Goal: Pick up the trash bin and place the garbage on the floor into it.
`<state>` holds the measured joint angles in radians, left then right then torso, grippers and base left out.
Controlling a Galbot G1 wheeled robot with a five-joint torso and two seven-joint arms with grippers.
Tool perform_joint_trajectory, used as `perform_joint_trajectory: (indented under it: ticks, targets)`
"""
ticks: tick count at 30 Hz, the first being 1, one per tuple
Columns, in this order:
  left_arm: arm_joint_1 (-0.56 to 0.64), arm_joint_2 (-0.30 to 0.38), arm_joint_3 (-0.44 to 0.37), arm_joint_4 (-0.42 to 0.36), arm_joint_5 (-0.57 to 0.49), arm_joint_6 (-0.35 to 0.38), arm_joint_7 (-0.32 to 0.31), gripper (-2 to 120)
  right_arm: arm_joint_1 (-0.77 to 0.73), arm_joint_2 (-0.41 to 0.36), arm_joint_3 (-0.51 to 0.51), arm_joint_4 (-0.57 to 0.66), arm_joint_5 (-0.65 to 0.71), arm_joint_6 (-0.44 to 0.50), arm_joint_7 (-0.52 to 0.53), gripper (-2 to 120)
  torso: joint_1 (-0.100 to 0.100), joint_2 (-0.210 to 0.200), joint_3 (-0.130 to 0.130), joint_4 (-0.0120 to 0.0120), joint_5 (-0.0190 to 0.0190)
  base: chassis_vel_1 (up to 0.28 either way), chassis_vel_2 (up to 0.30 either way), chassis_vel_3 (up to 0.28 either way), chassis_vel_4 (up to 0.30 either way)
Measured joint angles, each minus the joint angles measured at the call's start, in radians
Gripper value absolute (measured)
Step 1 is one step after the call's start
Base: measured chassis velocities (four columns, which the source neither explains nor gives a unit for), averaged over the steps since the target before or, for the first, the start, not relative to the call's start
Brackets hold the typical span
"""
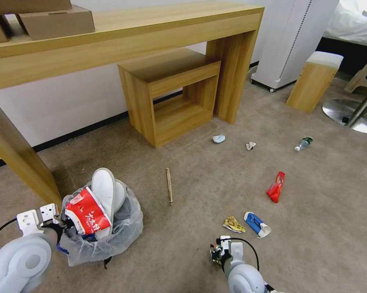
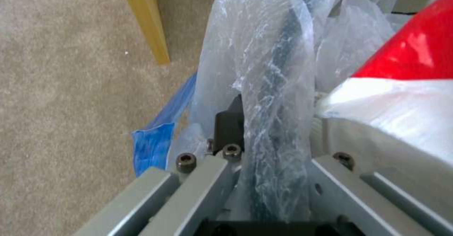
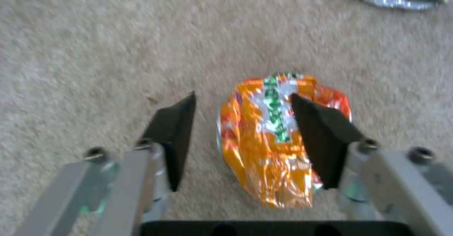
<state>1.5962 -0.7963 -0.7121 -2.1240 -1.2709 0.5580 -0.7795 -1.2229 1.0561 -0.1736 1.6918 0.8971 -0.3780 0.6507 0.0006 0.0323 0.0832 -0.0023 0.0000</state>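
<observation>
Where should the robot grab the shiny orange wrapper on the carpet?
Across its middle, coming straight down from above. The orange wrapper lies crumpled and roundish on the carpet, so a pinch across its middle probably holds best. The right gripper is open, its fingers on either side of the wrapper.

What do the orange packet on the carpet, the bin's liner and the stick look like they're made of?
The orange packet, between the open right end effector's fingers, looks like shiny metallised foil: crinkled, with bright glints. The bin's liner, gripped by the left end effector, looks like thin clear plastic film, creased and see-through. The stick seems to be plain matt wood, pale brown.
</observation>
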Motion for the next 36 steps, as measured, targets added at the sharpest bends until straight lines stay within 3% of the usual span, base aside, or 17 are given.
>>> perform_joint_trajectory:
  ticks: [12, 36]
  targets:
    - [-0.001, 0.001, 0.009, 0.011, -0.001, 0.007, -0.001, 0, -0.012, 0.01, -0.002, -0.024, 0.019, -0.025, 0.043, 98, 0.0, 0.0, 0.0, 0.0, 0.0, 0.0, 0.0, 0.0, 0.0]
    - [-0.013, 0.001, 0.025, 0.024, 0.019, -0.001, 0.011, 0, 0.01, 0.062, -0.009, -0.126, -0.03, 0.008, 0.029, 100, 0.0, 0.0, 0.0, -0.0001, -0.0001, 0.0, 0.0, 0.0, 0.0]
